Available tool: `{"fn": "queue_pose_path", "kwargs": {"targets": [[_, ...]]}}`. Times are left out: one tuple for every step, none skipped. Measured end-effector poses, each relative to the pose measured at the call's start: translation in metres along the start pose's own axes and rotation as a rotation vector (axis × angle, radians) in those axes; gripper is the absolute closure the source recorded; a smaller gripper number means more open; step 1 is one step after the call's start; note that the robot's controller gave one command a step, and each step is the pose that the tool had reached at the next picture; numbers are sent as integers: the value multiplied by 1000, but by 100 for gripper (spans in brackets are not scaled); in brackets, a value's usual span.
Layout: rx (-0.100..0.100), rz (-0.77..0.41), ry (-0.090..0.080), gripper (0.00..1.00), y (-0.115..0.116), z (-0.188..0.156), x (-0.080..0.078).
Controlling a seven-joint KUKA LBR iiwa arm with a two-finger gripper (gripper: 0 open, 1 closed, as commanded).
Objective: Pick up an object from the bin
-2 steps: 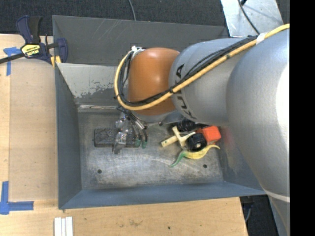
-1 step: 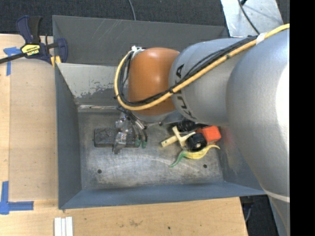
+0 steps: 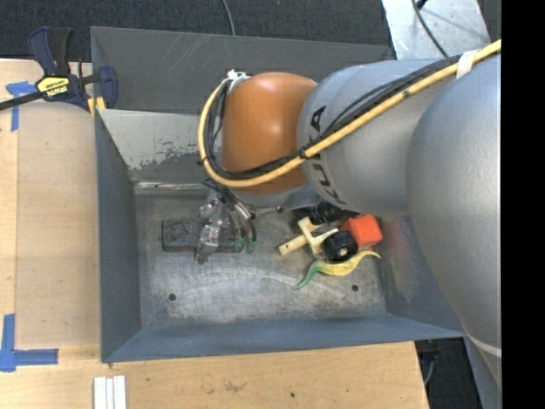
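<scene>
My gripper (image 3: 215, 235) reaches down from under the orange wrist cover to the bin floor left of centre. Its metal fingers stand right beside a dark grey flat block (image 3: 177, 234), at that block's right end. A small green piece (image 3: 250, 245) lies just right of the fingers. I cannot make out whether anything sits between the fingers.
Right of centre lies a small heap: a cream stick-shaped piece (image 3: 296, 243), a black round part (image 3: 339, 244), an orange block (image 3: 366, 229) and a yellow-green curved thing (image 3: 334, 268). The arm covers the bin's right and back. Bare floor runs along the front.
</scene>
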State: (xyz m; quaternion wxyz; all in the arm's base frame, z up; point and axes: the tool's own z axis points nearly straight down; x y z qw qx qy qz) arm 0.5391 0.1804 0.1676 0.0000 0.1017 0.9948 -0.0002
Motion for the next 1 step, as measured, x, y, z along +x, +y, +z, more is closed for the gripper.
{"fn": "queue_pose_path", "kwargs": {"targets": [[-1,-40,-2,100,2,-65,-2]]}}
